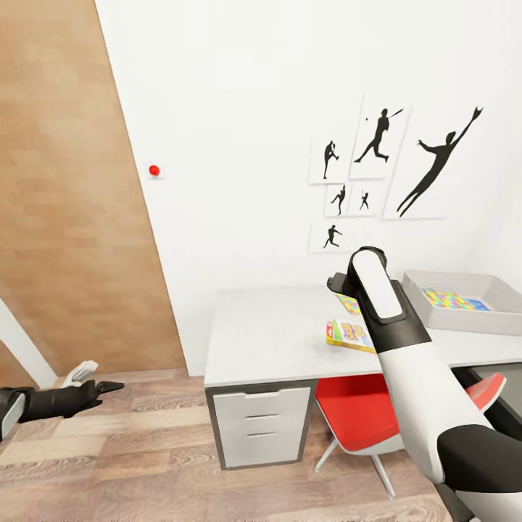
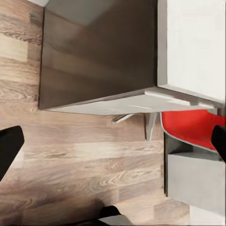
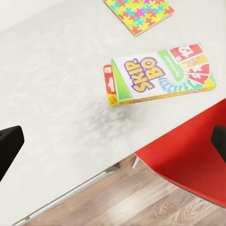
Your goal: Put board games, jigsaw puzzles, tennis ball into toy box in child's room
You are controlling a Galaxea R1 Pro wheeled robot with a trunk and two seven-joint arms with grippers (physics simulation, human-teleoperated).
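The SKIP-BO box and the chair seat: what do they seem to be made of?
SKIP-BO box: probably printed cardboard, judging by its flat faces, sharp edges and colour print. Chair seat: likely moulded plastic, a smooth, even red surface with a rounded edge; the render leaves it uncertain.

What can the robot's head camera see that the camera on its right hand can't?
Head view alone: the toy box with a jigsaw puzzle inside it, the wall pictures, the red wall button, the white drawer unit and the left gripper.

Right wrist view alone: the whole cover of the SKIP-BO board game, close up.

Both share: the table, that board game, the other jigsaw puzzle beyond it, the red chair and the wood floor.
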